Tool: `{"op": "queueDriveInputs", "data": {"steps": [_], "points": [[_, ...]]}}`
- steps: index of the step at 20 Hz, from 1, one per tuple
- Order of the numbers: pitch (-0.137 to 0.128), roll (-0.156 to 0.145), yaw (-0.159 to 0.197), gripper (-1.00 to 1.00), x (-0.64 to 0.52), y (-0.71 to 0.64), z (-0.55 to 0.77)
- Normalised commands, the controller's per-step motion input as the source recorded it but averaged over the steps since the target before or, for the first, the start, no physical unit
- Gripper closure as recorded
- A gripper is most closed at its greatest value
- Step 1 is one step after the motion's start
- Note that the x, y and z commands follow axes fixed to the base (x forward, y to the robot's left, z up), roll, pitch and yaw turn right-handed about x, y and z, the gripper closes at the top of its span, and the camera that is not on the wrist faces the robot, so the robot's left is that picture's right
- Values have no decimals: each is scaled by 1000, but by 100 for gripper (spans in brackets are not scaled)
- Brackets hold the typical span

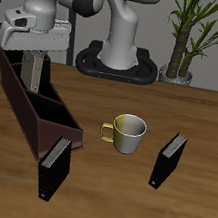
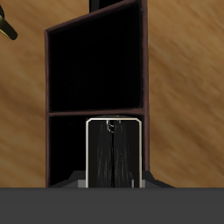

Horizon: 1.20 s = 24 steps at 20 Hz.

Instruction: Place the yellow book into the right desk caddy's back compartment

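The yellow book (image 1: 32, 70) hangs upright between the fingers of the gripper (image 1: 34, 55), clamped by its upper end, its lower end already dipping below the rim of the right desk caddy (image 1: 38, 119). In the wrist view the book (image 2: 113, 153) appears edge-on directly under the gripper (image 2: 112, 185), as a dark slab with a pale outline, and it seems to sit inside a cell, with a partition just beyond it and a second dark cell beyond that.

Judging from the exterior view, the cell beneath the gripper is the back compartment (image 1: 19, 75) — the end of the caddy farthest from the table's front edge — so the step in hand is the final lowering and release. To do it well, keep the book vertical and centred between the side walls, descend straight, and part the fingers only once the lower edge is close to the cell floor; a tilted book could catch the partition or lean out over the rim.

Well away from the gripper, nearer the table's front edge, stand a black book (image 1: 53, 168) at the caddy's near end, a mug (image 1: 127, 133), and a second black book (image 1: 168, 160) — none is in the way.
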Motion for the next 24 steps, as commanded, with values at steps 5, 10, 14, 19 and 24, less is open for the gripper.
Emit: {"op": "queueDriveInputs", "data": {"steps": [5, 10, 14, 19, 24], "points": [[17, -8, -2, 100, -49, -57, -224], [24, -8, -11, 100, -24, -54, -245], [22, -4, -2, 100, 43, -74, -176], [8, -43, -15, 100, -14, -181, -105], [14, -26, -9, 100, 33, -133, -106]]}}
